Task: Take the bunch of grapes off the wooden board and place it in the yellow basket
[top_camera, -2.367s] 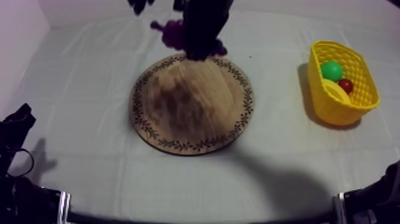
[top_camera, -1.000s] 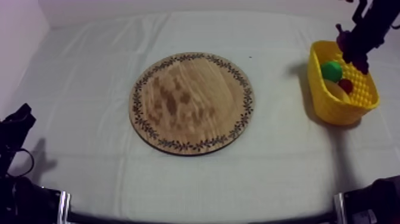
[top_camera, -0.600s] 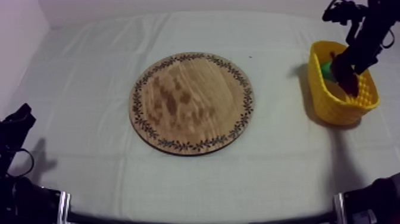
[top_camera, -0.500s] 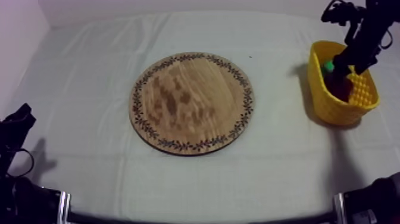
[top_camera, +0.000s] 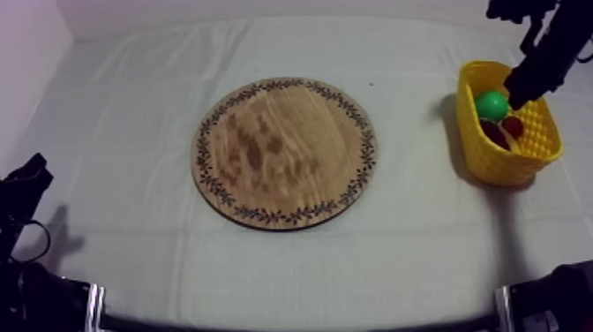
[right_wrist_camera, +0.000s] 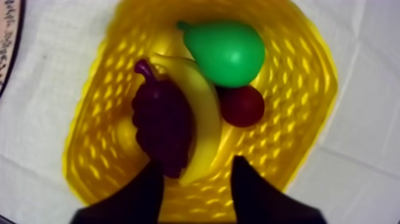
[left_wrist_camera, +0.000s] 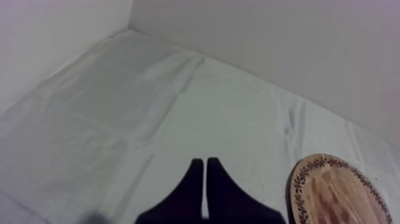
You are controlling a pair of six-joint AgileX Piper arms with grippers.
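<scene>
The left arm [top_camera: 22, 203] is seen nearest, low at its own side of the table. On it, the left gripper [left_wrist_camera: 205, 162] is held with its two black fingers pressed together into a narrow wedge. Under and beyond that wedge the grey-white cloth [left_wrist_camera: 119, 107] is spread, creased in places.

Just beside the wedge an edge of the round wooden board [left_wrist_camera: 336, 190] is seen, apart from the fingers. In the top view the board is laid flat in the middle of the table, its patterned rim unbroken all round.

Farther off, at the right side of the table and well apart from the board, the yellow basket [top_camera: 494, 163] is set. The bunch of grapes [right_wrist_camera: 162, 128] is found inside it, laid along the banana [right_wrist_camera: 203, 113] and touching it on the side towards the board. On the banana's other side the small red fruit [right_wrist_camera: 242, 106] is lodged, with the pear [right_wrist_camera: 226, 52] just beyond it.

The right gripper [right_wrist_camera: 196, 165] is held over the basket with its fingers about half open and no fruit gripped between them. One finger is seen over the low end of the bunch, and whether it touches cannot be told. The right arm [top_camera: 551, 44] is brought in from the upper right.
</scene>
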